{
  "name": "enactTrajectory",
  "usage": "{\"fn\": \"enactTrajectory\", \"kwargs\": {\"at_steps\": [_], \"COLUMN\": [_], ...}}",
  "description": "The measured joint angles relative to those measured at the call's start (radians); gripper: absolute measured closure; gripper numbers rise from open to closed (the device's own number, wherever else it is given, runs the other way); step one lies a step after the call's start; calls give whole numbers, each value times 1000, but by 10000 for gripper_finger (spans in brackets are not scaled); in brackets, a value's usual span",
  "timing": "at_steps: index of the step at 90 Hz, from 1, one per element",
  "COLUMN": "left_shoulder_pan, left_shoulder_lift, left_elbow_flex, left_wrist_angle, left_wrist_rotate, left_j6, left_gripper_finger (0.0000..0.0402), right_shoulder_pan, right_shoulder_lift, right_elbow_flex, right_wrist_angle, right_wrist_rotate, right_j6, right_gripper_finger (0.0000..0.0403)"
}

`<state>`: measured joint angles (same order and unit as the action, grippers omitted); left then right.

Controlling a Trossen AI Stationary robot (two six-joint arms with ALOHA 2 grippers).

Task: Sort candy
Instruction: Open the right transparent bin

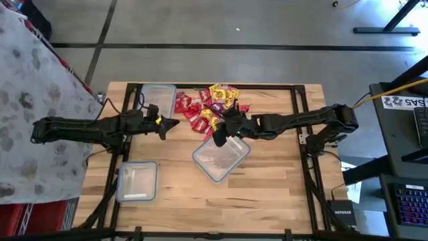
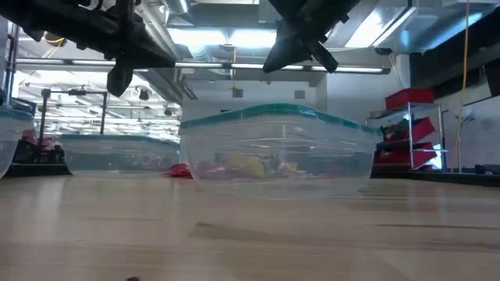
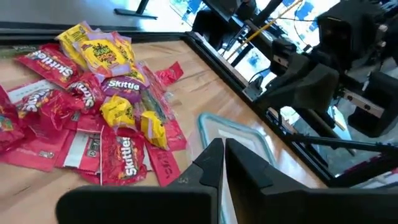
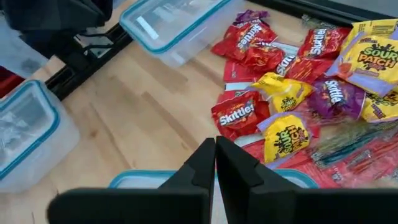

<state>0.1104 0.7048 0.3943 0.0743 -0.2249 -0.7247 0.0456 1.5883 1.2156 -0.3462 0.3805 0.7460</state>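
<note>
The candy (image 1: 210,107) lies in a loose heap of red, yellow and purple packets on the wood table's far middle, also seen in the left wrist view (image 3: 106,112) and the right wrist view (image 4: 292,81). A clear tub with a teal rim (image 1: 221,157) stands just near of the heap. My left gripper (image 1: 175,122) hangs shut, left of the heap, with nothing in it (image 3: 222,158). My right gripper (image 1: 219,138) hangs shut over the tub's far rim (image 4: 130,180), between heap and tub, also holding nothing. In the low view both are raised above the table.
A second clear tub (image 1: 158,97) stands at the far left beside the heap, and a third (image 1: 137,181) at the near left. Black frame rails (image 1: 304,134) run along the table's sides. Bare wood lies at the near right.
</note>
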Motion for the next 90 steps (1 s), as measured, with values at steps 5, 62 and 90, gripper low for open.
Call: {"fn": "enactTrajectory", "kwargs": {"at_steps": [5,62,90], "left_shoulder_pan": [0,0,9], "left_shoulder_lift": [0,0,0], "left_elbow_flex": [0,0,-1], "left_wrist_angle": [23,155,273], "left_wrist_rotate": [0,-38,-38], "left_j6": [-9,78,261], "left_gripper_finger": [402,402,402], "right_shoulder_pan": [0,0,0], "right_shoulder_lift": [0,0,0], "right_elbow_flex": [0,0,0], "right_wrist_angle": [0,0,1], "right_wrist_rotate": [0,-1,-1], "right_j6": [0,0,0], "right_gripper_finger": [402,402,402]}}
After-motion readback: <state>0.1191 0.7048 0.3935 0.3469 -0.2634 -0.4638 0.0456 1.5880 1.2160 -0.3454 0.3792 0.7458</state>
